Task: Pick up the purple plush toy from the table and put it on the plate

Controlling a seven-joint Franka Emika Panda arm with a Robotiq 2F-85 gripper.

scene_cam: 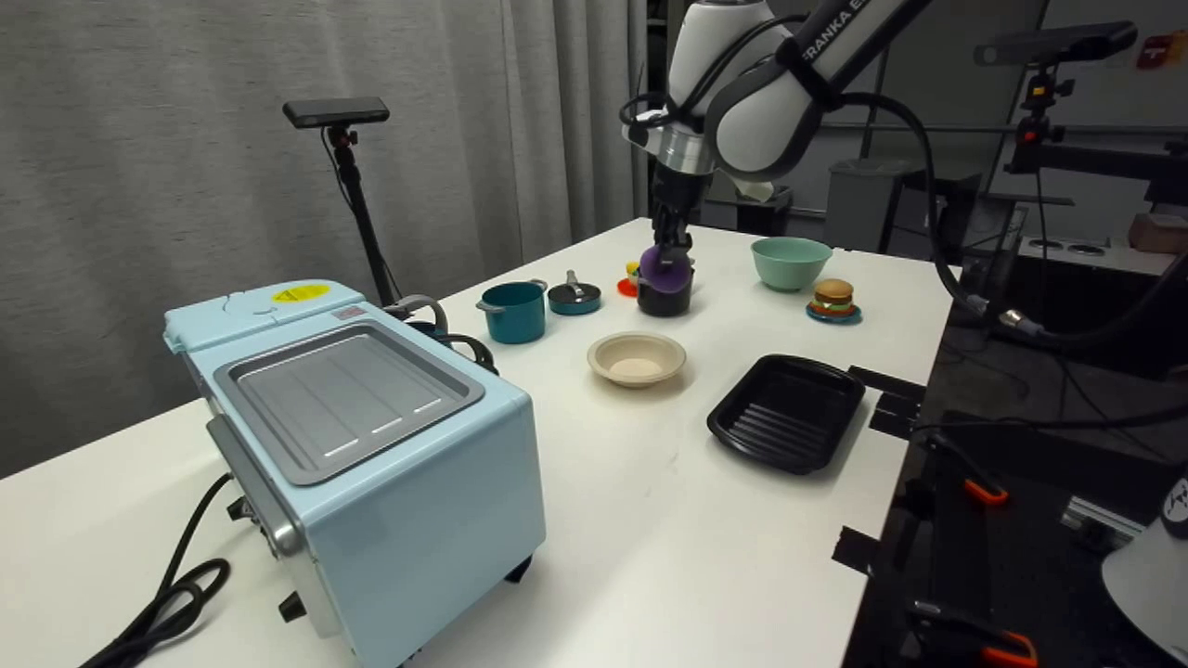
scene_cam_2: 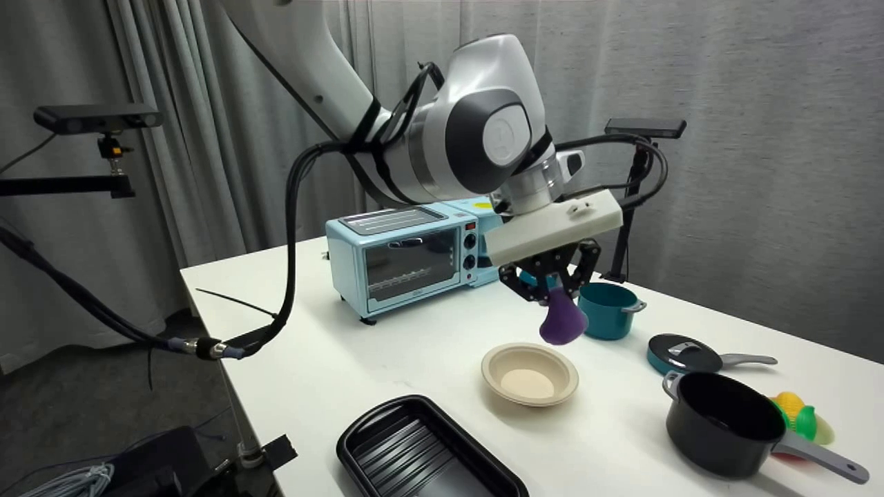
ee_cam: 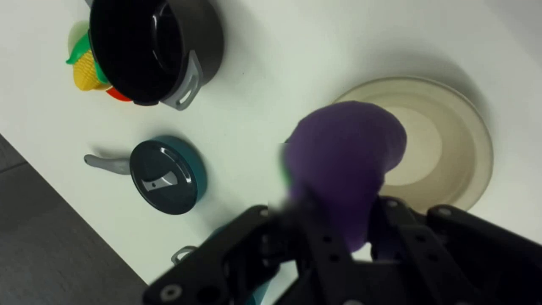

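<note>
The purple plush toy (scene_cam: 665, 271) hangs from my gripper (scene_cam: 672, 243), above the white table (scene_cam: 640, 520). In an exterior view the gripper (scene_cam_2: 554, 293) pinches the toy's narrow upper end, with its rounded part (scene_cam_2: 563, 323) below the fingers. In the wrist view the gripper (ee_cam: 344, 207) is shut on the toy (ee_cam: 345, 148), with a finger on each side. The beige plate (scene_cam: 637, 360) stands on the table; nothing lies in it. It also shows in an exterior view (scene_cam_2: 528, 382) and the wrist view (ee_cam: 459, 144), where the toy covers its left part.
A black pot (scene_cam_2: 722, 424), toy corn (scene_cam_2: 787, 400), a lidded pan (scene_cam_2: 684, 353) and a teal pot (scene_cam_2: 608, 310) stand near the plate. A black ridged tray (scene_cam: 789, 413), mint bowl (scene_cam: 789, 263), toy burger (scene_cam: 832, 295) and light-blue oven (scene_cam: 427, 520) are also on the table.
</note>
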